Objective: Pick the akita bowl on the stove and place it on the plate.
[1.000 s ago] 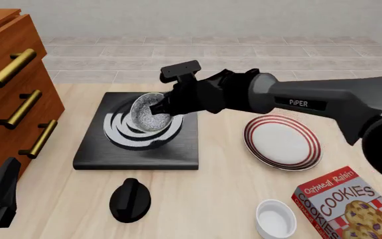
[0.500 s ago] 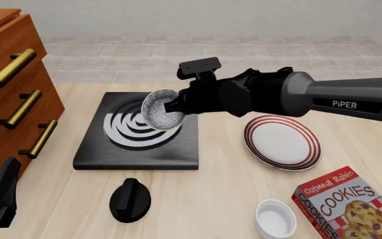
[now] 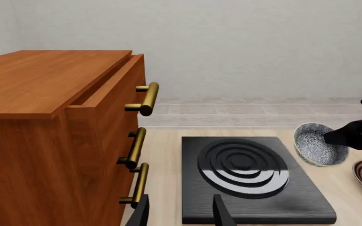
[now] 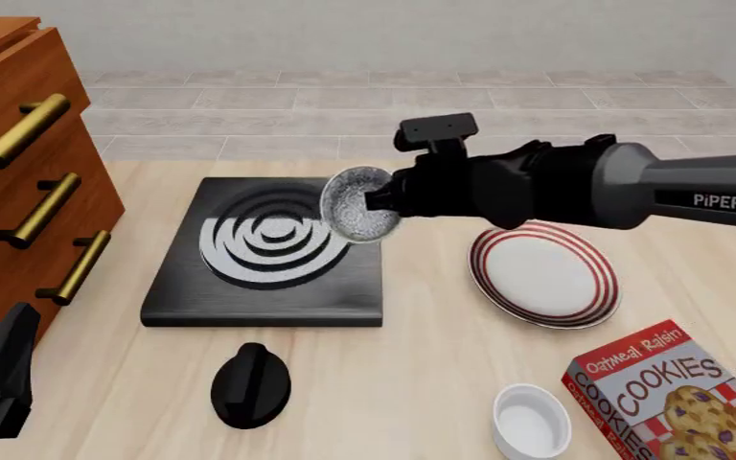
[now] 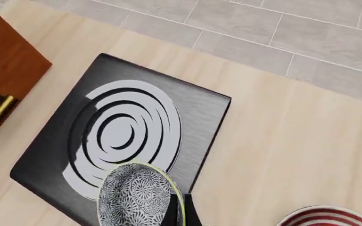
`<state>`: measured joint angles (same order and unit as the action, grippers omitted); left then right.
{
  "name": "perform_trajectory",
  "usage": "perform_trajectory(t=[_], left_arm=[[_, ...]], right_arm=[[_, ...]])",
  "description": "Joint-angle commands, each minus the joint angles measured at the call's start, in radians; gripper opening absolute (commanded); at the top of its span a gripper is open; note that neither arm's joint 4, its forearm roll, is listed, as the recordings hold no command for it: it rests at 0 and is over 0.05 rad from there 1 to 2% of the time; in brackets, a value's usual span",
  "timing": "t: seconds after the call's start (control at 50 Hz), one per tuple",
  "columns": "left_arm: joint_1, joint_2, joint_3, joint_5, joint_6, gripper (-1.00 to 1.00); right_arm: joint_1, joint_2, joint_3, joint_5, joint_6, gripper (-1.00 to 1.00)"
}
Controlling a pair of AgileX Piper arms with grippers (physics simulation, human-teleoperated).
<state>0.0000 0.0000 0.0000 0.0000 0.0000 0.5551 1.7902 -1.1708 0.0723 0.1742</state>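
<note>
Step in hand, as judged: carrying the akita bowl (image 4: 359,204) from the stove (image 4: 265,253) across to the plate (image 4: 544,272).

Left of the stove, near the wooden drawer chest (image 4: 23,163): left gripper (image 3: 181,213) parked low over the desk (image 4: 394,383), jaws standing apart with nothing between them — best left there.

Above the stove's right edge: bowl lifted clear of the burner rings, tipped steeply so its speckled inside faces toward the chest, pinched at its rim by the right gripper (image 4: 381,203). Jaws closed down to the thickness of the bowl's wall, seen edge-on in the right wrist view.

To do it well: hold that pinch firm — a rim grip on a tilted bowl looks apt to slip or swing. Move sideways, away from the stove, at the present height until over the plate's white centre, then level the bowl, lower it and only then release.

Right of the stove: right arm stretched nearly level across the plate, forearm reaching toward the stove, wrist turned so the jaws point sideways. Plate lying flat on the desk, bare, well apart from the bowl.
</note>
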Motion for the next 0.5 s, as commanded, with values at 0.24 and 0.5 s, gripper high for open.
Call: perform_trajectory(t=[0.24, 0.5], left_arm=[[0.000, 0.000, 0.000, 0.000, 0.000, 1.00], [0.000, 0.000, 0.000, 0.000, 0.000, 1.00]], right_arm=[[-0.139, -0.029, 0.108, -0.094, 0.000, -1.00], [-0.210, -0.043, 0.149, -0.131, 0.013, -1.00]])
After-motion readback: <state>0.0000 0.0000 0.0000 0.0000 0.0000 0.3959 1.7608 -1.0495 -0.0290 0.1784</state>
